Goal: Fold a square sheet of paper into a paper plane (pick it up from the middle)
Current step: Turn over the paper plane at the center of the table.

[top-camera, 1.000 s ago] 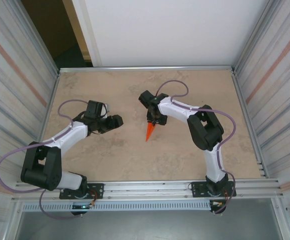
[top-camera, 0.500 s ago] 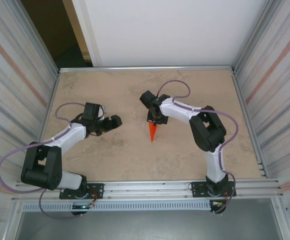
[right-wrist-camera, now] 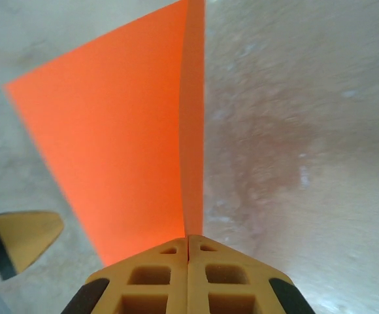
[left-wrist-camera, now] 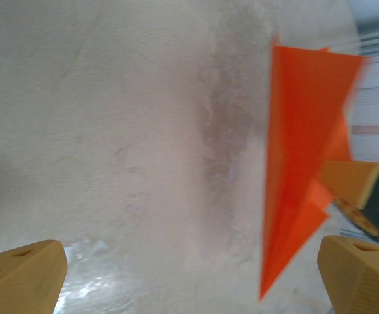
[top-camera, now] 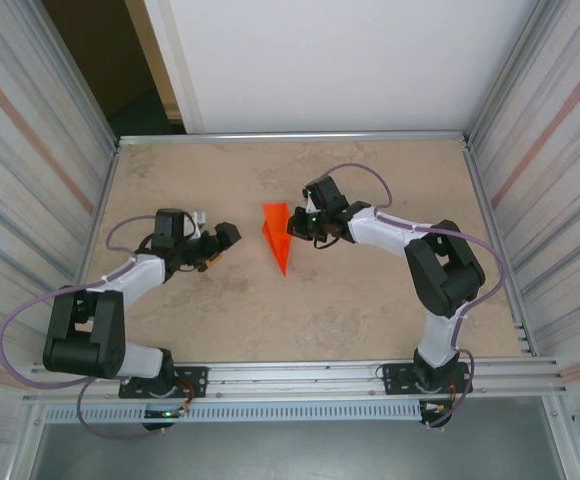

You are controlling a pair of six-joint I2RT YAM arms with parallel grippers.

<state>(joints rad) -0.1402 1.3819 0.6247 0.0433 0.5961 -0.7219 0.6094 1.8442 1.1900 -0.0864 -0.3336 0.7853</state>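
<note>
Just changed: a second ago the paper plane [top-camera: 276, 236] hung as a thin sliver at the middle of the table [top-camera: 370, 320]. Now it has been carried a little toward 10 o'clock and turned so that a broad wing face shows from above.
Left gripper [top-camera: 220, 246]: its jaws have spread to their widest and hold nothing. It sits at the plane's 9 o'clock, close by but not touching.
Right gripper [top-camera: 295, 226]: clamped tight. Its wrist view shows the two fingers [right-wrist-camera: 170, 271] pressed together on the plane's [right-wrist-camera: 124, 144] central fold, at the wide rear part.
What it means: to my eye the left side has let go and the right arm alone carries the dart. The folding looks finished or nearly so, with only setting down or showing it left.
Where it is: near the table's centre, a shade toward 12 o'clock, between the two grippers.
Pointing: the nose aims at about 6 o'clock, toward the arm bases, and the wide tail at 12.
Long axis: roughly along the 12-to-6 line, leaning slightly to 5 at the tip.
Contact with table: I cannot tell whether the nose rests on the surface or hangs just above it.
Left wrist view: the dart [left-wrist-camera: 300, 150] stands edge-on at the right, tip downward.
</note>
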